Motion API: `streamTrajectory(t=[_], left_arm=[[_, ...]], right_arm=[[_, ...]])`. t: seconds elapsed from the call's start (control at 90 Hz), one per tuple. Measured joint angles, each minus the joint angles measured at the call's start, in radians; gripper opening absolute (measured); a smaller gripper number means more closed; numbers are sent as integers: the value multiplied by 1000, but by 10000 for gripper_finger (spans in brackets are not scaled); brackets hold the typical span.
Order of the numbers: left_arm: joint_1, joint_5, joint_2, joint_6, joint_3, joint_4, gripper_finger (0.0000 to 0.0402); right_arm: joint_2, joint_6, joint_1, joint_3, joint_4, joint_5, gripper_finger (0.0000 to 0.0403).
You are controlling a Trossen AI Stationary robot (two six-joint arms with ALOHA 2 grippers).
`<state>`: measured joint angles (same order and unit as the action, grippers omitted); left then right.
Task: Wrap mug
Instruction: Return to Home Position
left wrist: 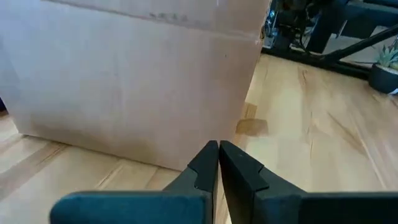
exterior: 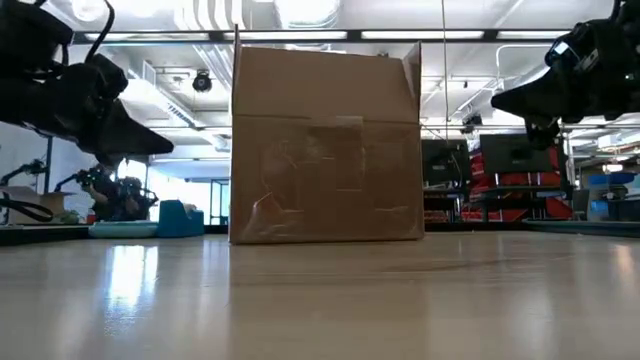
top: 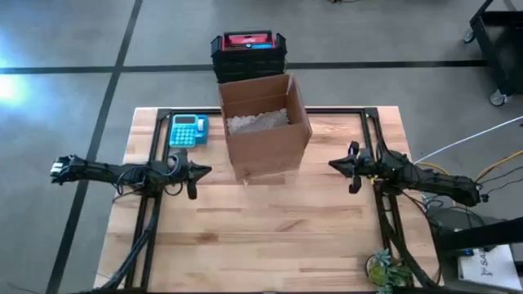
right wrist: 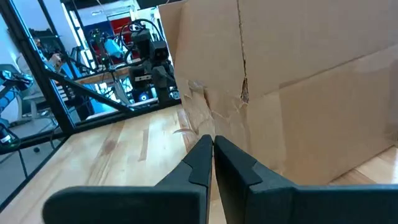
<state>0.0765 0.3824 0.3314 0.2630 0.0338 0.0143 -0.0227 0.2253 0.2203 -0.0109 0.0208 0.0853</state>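
While both arms hang above the wooden table [top: 270,237], the cardboard box [top: 265,131] stands upright between them, toward the table's far edge, with its top flaps open. Inside it lies a heap of white bubble wrap [top: 257,121]; the mug itself cannot be made out under the wrap. The left gripper [top: 204,171] hovers off the box's left side, near its front corner, pointing toward the box but apart from it. Its fingers [left wrist: 202,165] are pressed together with nothing between them. The right gripper [top: 333,165] hovers off the box's right side, likewise apart from it, and its fingers [right wrist: 198,158] are also pressed together and hold nothing. Seen from table height, both grippers are raised clear of the tabletop. A blue calculator [top: 188,129] lies on the table just left of the box. Behind the box, beyond the table's far edge, stands a stack of black crates [top: 249,57] with a red top. A small green plant [top: 386,269] sits at the table's near right corner.
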Motion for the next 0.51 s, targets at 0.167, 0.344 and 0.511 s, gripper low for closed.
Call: streamTrajectory(t=[0.167, 0.344, 0.511], left_arm=[[0, 0, 18, 0, 0, 0, 6], [0, 0, 32, 0, 0, 0, 4], [0, 0, 39, 0, 0, 0, 1]], right_arm=[[0, 0, 0, 0, 0, 0, 2], [0, 1, 0, 0, 0, 0, 2], [0, 0, 0, 0, 0, 0, 2]])
